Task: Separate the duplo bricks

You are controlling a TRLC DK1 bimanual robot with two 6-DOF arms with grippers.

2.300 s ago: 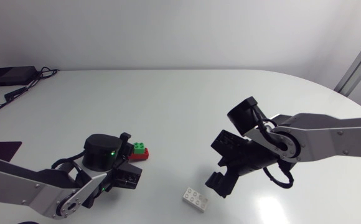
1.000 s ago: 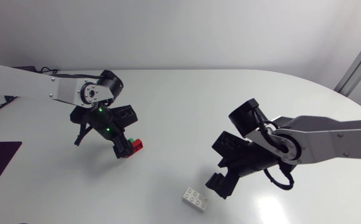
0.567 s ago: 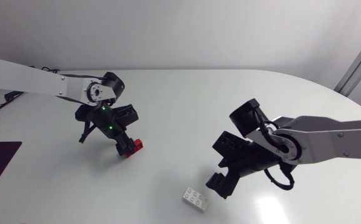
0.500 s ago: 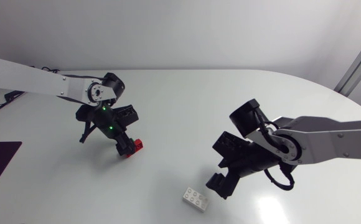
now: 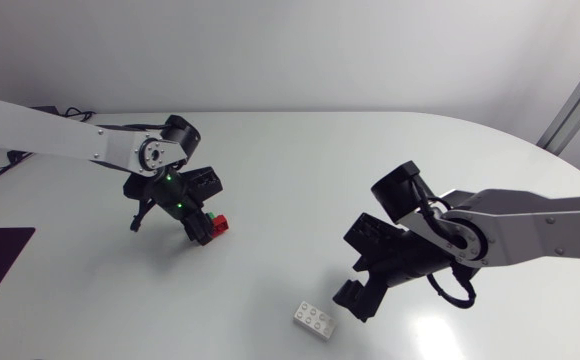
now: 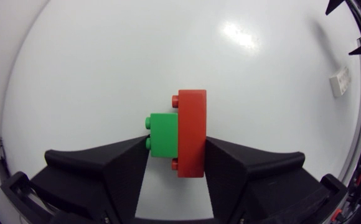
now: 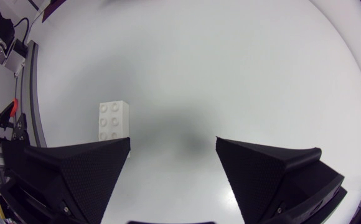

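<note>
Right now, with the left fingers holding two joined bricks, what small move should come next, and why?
Probably bring the right gripper, open and empty, toward the left gripper. The left fingers pinch the green brick and red brick, not yet apart, and the red one sticks out past them, free to grasp.
</note>
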